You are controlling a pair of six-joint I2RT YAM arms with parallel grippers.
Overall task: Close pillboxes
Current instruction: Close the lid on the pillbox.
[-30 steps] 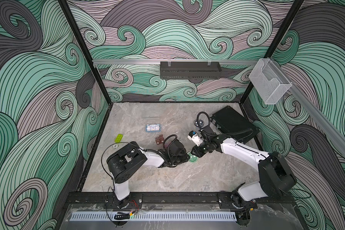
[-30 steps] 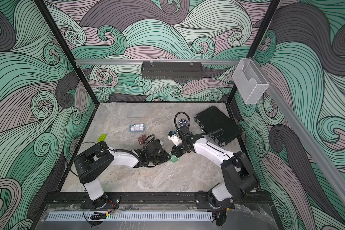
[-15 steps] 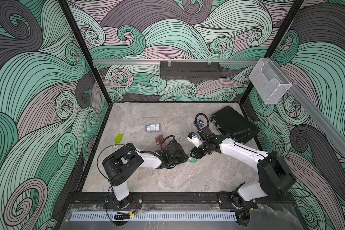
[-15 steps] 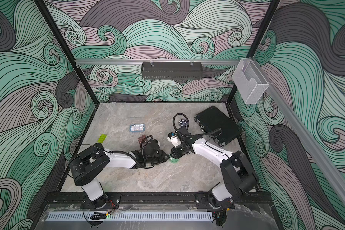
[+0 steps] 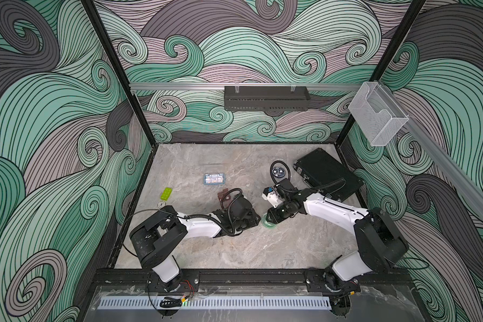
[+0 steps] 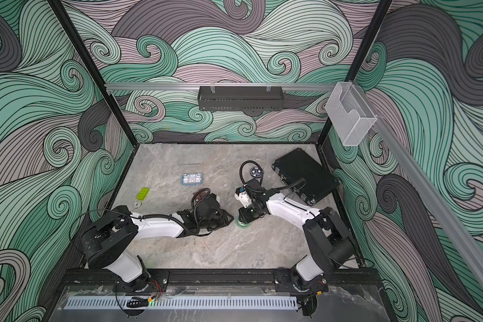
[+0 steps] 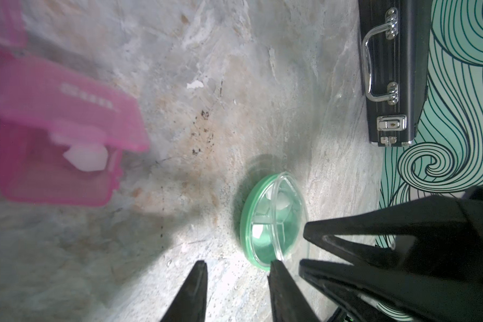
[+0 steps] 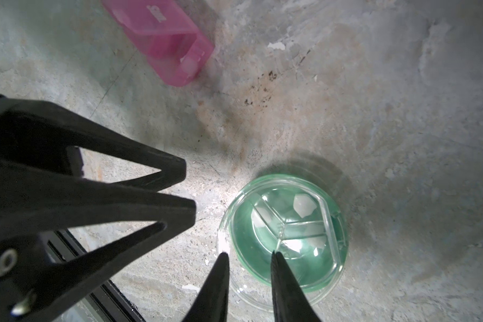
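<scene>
i have both grippers down low over the middle of the grey marble tabletop (image 5: pixel 262 251), and their tips meet at the round green translucent pillbox (image 5: pixel 268 223), which sits on the marble well clear of every table edge. my left gripper (image 7: pixel 239 266) has its fingers moderately apart with only marble between them, and one fingertip (image 7: pixel 278 278) is right at the green rim. my right gripper (image 8: pixel 248 255) shows a narrow gap, its two tips straddling the rim of the box's clear lid (image 8: pixel 224 234); i cannot tell whether they pinch it. in the left wrist view that lid looks tilted up off the green base, with white pieces in the divided cells beneath. the two grippers are crowded together here, with little room between them. the pink translucent three-cell pillbox (image 7: pixel 67 139) lies near the green one but apart from it, a flap raised over a white piece; in both top views my left arm (image 5: pixel 198 225) hides it. farther back sit the brown two-cell pillbox (image 5: pixel 224 198), partly hidden, the pale blue rectangular pillbox (image 5: pixel 214 179) and the round dark blue pillbox (image 5: pixel 278 172), all apart from one another. the large black flat case (image 5: pixel 326 174) lies by the right wall, and the lime green studded brick (image 5: pixel 166 193) lies near the left edge. a broad stretch of marble lies open between the arms and the black front rail (image 5: pixel 248 274).
</scene>
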